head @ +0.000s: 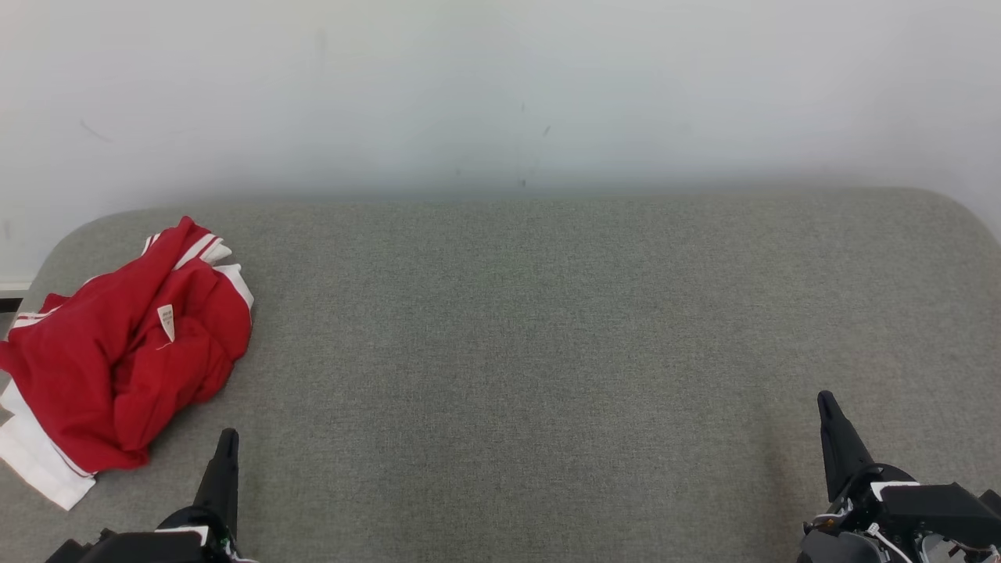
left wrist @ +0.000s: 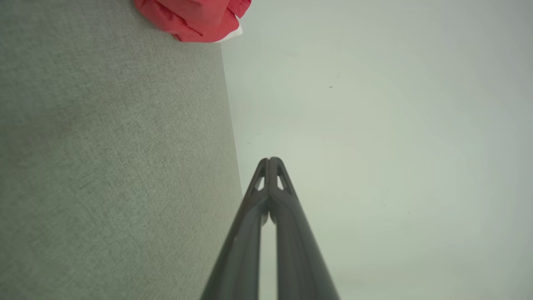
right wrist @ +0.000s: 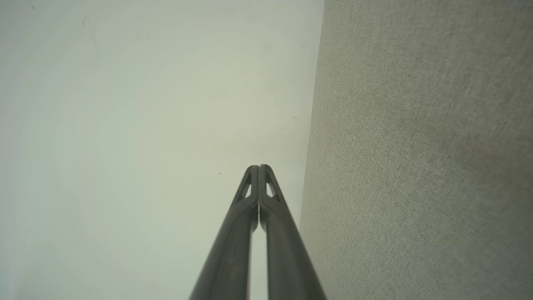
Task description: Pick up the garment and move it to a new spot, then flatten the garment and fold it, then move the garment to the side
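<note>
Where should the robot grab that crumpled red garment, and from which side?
On the garment, likely the raised fold beside the white tag, from above with the nearer left gripper: it bunches up off the grey surface, easy to pinch.

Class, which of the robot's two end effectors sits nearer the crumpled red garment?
The left end effector, at lower left just beside the red garment; the right end effector sits far across the grey fabric surface.
</note>
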